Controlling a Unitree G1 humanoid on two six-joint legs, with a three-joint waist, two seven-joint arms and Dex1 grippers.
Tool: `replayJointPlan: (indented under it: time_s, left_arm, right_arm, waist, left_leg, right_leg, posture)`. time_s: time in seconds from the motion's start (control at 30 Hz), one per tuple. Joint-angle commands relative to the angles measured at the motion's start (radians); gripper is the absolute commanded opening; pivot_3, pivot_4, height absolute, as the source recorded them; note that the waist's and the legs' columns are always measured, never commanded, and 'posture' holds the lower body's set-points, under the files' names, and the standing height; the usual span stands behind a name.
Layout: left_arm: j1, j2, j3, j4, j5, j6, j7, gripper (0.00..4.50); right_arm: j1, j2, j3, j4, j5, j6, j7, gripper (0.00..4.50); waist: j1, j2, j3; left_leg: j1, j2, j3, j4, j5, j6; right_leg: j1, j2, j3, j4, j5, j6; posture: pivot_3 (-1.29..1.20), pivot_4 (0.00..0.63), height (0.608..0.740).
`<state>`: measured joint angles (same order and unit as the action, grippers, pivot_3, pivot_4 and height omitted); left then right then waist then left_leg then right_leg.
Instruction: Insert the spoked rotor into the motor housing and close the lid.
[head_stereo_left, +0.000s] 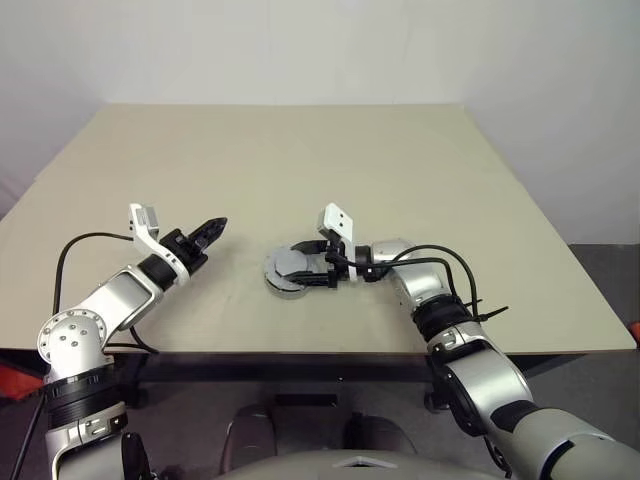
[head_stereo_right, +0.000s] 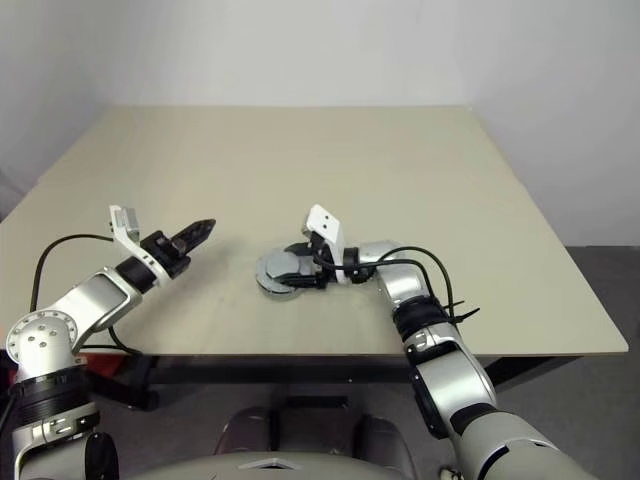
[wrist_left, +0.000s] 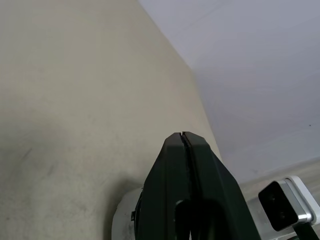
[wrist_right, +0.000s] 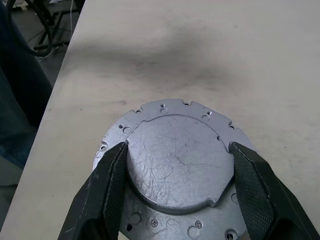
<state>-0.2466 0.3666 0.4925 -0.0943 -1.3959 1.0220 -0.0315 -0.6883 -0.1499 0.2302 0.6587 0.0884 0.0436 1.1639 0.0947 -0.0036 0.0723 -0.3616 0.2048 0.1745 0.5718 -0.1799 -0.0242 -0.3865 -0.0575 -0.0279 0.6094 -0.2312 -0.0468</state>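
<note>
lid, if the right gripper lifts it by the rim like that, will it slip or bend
The lid looks like scratched bare metal, so it is probably stiff and unlikely to bend. Its smooth round edge sits between the right gripper fingers, so it could slip or swivel if gripped lightly. It lies flat on the motor housing, so rolling seems unlikely.

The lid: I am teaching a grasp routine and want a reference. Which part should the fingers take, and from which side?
Probably the raised round centre of the lid, gripped across its width at the vertical edge. The flange around it is thin and lies low over the table, offering little purchase. Come in low from the robot's right, as the right gripper does now, one finger on each side of that raised part.
</note>
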Motion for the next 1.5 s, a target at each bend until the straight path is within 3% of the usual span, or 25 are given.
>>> replayJointPlan:
  time_s: [0.03, 1.5]
  left_arm:
    - [-0.005, 0.017, -0.003, -0.023, -0.008, -0.018, -0.012, 0.04]
    - [-0.031, -0.02, -0.08, -0.021, -0.008, -0.042, 0.01, 0.04]
  right_arm:
    - [-0.002, -0.006, 0.016, 0.017, -0.022, -0.023, -0.01, 3.1]
    - [-0.031, -0.041, 0.117, 0.183, -0.137, -0.132, -0.04, 3.1]
  waist:
    - [0.0, 0.0, 0.0]
    - [0.0, -0.001, -0.001]
  left_leg:
    - [0.0, 0.0, 0.0, 0.0, 0.0, 0.0]
    - [0.014, 0.0, -0.001, 0.005, 0.0, 0.0]
  right_leg:
    - [0.0, 0.0, 0.0, 0.0, 0.0, 0.0]
    - [0.012, 0.0, 0.001, 0.01, -0.003, 0.005]
  posture:
    - [0.0, 0.0, 0.74]
    - [0.0, 0.0, 0.74]
